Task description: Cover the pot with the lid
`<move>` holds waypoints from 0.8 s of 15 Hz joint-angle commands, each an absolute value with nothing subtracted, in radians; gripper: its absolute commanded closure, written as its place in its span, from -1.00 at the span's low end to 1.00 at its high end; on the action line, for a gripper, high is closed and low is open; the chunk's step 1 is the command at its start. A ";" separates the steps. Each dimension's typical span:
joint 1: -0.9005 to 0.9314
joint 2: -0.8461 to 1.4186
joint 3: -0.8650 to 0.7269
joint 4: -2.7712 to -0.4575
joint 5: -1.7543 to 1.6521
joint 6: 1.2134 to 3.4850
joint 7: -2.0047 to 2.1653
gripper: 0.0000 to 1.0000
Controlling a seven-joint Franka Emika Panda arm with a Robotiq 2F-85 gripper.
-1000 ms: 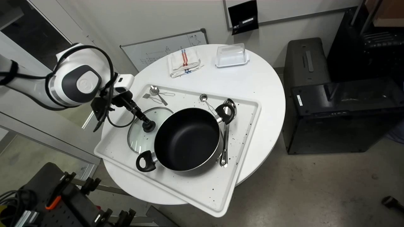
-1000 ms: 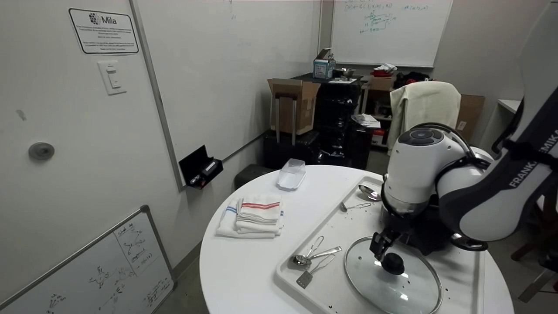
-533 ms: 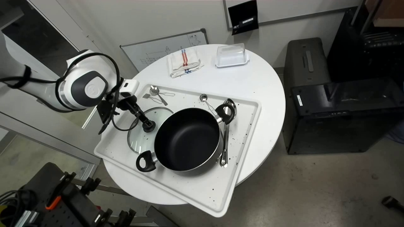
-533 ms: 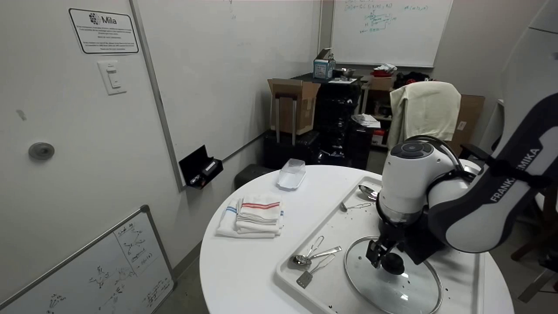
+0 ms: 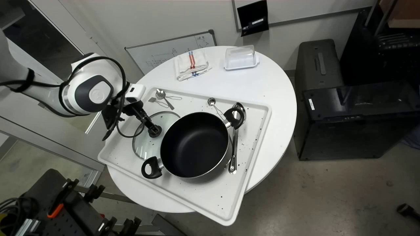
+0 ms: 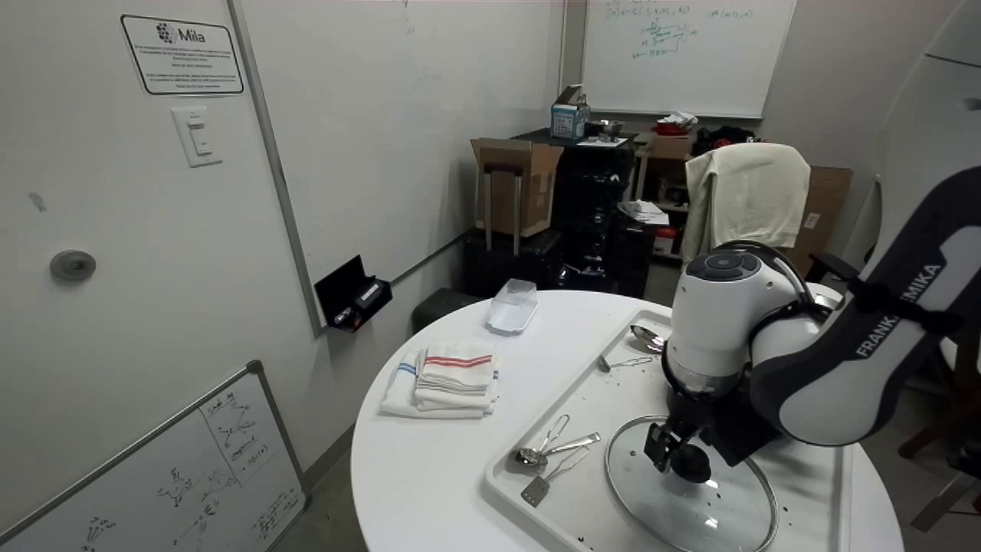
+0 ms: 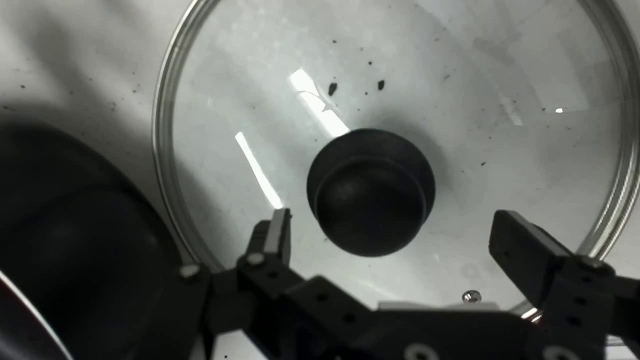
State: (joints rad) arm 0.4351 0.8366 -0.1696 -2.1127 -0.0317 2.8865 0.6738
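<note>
The wide black pot (image 5: 197, 147) stands on the tray with its dark interior open. Its side shows at the left of the wrist view (image 7: 65, 235); the arm hides it in an exterior view. The round glass lid (image 5: 143, 144) lies flat on the tray beside the pot, also seen in an exterior view (image 6: 651, 494). Its black knob (image 7: 370, 200) points up. My gripper (image 7: 391, 217) is open at the knob, also in an exterior view (image 6: 678, 443). In the wrist view the knob sits between the fingertips, nearer the left one, with gaps both sides.
The white tray (image 5: 210, 203) holds a small slotted spoon (image 5: 160, 94), a small spatula (image 5: 152, 99), a small ladle (image 5: 211, 101) and a long spoon (image 5: 233, 157) beside the pot. Folded towels (image 6: 456, 383) and a butter dish (image 6: 512, 308) sit on the white table.
The arm has moved down, bringing the gripper lower at the lid's knob, with little motion in the last half second. The lid and pot have not moved.
</note>
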 commanded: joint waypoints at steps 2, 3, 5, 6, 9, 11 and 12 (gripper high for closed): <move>0.431 0.831 -0.164 -2.119 -0.003 2.878 0.643 -1.00; 0.433 0.831 -0.166 -2.123 -0.004 2.879 0.642 -1.00; 0.433 0.827 -0.166 -2.134 -0.006 2.881 0.637 -1.00; 0.432 0.826 -0.164 -2.137 -0.005 2.876 0.635 -1.00; 0.433 0.824 -0.166 -2.145 -0.006 2.877 0.633 -1.00; 0.431 0.823 -0.164 -2.147 -0.005 2.878 0.631 -0.45; 0.432 0.823 -0.165 -2.148 -0.005 2.879 0.632 -0.34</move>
